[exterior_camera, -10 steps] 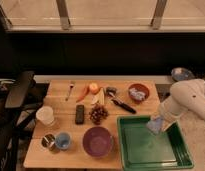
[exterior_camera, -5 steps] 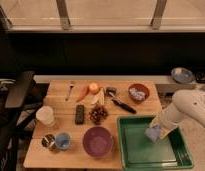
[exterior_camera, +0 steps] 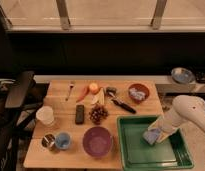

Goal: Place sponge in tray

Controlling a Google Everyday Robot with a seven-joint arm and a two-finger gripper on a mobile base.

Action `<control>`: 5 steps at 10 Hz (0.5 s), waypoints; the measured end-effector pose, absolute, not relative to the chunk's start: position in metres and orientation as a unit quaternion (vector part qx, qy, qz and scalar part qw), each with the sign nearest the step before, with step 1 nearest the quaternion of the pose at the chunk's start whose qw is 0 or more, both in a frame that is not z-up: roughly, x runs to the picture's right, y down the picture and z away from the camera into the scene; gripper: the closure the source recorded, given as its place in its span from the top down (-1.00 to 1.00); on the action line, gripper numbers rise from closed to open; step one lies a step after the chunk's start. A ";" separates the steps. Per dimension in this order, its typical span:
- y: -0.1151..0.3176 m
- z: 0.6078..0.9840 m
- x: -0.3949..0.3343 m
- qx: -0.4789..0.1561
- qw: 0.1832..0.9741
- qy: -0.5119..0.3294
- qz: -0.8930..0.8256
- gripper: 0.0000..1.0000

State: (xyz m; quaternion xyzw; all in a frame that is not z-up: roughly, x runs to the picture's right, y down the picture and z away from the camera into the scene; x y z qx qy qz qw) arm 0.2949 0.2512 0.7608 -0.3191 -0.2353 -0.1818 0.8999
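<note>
Sponge at tool, over tray

The gripper is lowered inside the green tray, at its right half, with the sponge at its tip. The tray's left and front floor is left bare. Just left of the tray, passage is blocked by the purple bowl; behind it, by the black-handled tool and the grapes on the desk.
</note>
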 end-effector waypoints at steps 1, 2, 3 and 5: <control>0.252 0.759 0.296 -0.321 0.900 -0.231 -0.183 0.30; 0.247 0.754 0.296 -0.317 0.904 -0.217 -0.188 0.30; 0.244 0.750 0.297 -0.317 0.906 -0.205 -0.193 0.30; 0.240 0.749 0.294 -0.316 0.906 -0.198 -0.199 0.30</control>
